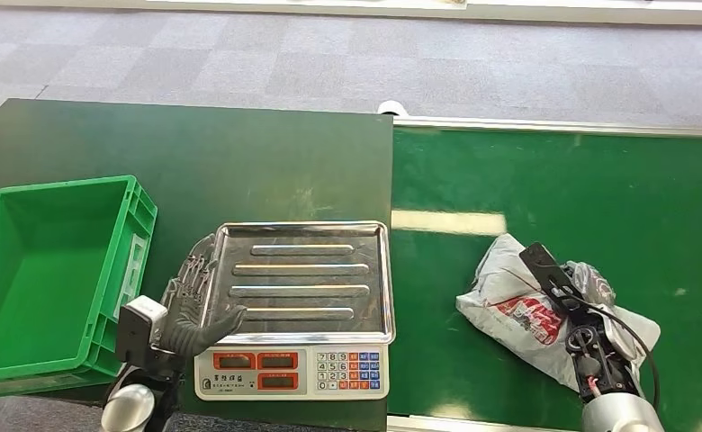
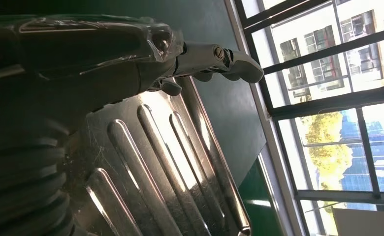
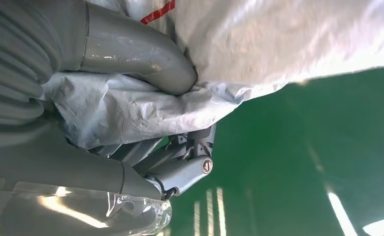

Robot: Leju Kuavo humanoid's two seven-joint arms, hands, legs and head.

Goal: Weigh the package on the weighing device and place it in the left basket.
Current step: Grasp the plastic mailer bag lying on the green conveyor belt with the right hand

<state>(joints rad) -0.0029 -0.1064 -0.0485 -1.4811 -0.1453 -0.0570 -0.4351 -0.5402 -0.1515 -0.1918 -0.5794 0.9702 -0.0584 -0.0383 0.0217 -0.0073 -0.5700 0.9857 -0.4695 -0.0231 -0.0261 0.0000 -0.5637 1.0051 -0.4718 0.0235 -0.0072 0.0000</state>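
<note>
From the head view I see the package, a crumpled white-grey bag with red print, lying on the bright green belt to the right of the scale. My right hand is on top of it, near the bag's right side, with the arm coming in from below. The right wrist view settles the grasp: my thumb presses into the bag's film and darker fingers curl in under a fold, so the package is pinched between them. The bag looks to be resting on the belt; I cannot tell if any of it is lifted.

My left hand sits at the left edge of the scale's steel tray, fingers spread and holding nothing, thumb reaching toward the tray's front left corner. In the left wrist view the fingers stretch out over the ribbed tray, loose and apart. Whether they touch the metal I cannot tell.

The green basket stands on the dark table just left of the scale, close beside my left hand. The package is well apart from it, with the whole scale between them. The scale's keypad faces me at the front edge.
</note>
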